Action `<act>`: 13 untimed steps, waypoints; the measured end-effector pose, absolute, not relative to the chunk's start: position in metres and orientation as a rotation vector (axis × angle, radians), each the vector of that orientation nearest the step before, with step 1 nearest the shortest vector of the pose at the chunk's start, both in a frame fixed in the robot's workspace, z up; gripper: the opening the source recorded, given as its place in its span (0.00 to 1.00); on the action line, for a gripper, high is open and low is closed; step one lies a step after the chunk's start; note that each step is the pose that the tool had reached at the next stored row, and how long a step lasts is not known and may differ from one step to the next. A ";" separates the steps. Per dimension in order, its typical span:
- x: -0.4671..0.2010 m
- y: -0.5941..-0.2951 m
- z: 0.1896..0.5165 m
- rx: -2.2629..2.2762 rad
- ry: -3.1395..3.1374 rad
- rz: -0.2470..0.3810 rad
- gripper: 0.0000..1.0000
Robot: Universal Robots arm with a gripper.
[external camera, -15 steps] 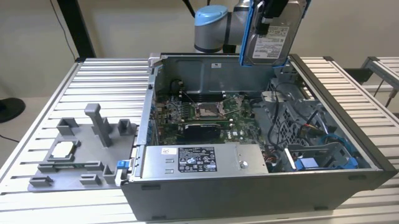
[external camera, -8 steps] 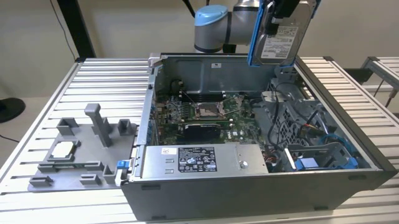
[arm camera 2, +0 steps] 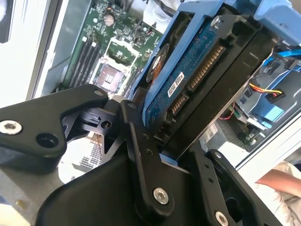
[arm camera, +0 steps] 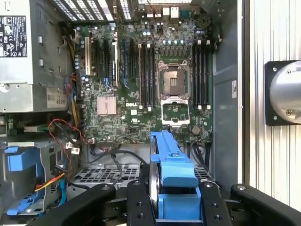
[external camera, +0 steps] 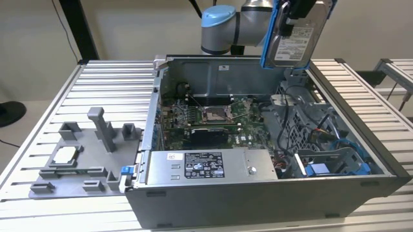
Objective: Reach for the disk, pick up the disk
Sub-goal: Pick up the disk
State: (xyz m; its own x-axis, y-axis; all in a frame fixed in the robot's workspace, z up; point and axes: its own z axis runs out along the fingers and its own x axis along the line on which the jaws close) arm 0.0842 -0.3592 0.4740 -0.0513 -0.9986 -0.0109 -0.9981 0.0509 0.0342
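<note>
The disk [external camera: 293,41], silver-grey with a white label and blue side rails, hangs upright high above the back right corner of the open computer case [external camera: 258,193]. My gripper [external camera: 298,13] is shut on it from above. In the second wrist view the disk's blue circuit-board side [arm camera 2: 188,70] sits clamped between the black fingers [arm camera 2: 134,127]. One blue rail of the disk [arm camera: 171,172] stands between the two black fingers [arm camera: 141,200] in the first wrist view, with the motherboard [arm camera: 141,84] far below.
Inside the case lie a silver power supply box [external camera: 206,166] at the front and blue drive bays [external camera: 335,164] at the exterior view's right. A grey fixture [external camera: 77,159] holding a small square chip [external camera: 65,154] sits on the slatted table. A person's hand [arm camera 2: 282,181] is beside the case.
</note>
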 end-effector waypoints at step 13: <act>0.085 -0.365 0.474 2.153 -2.266 -0.050 0.00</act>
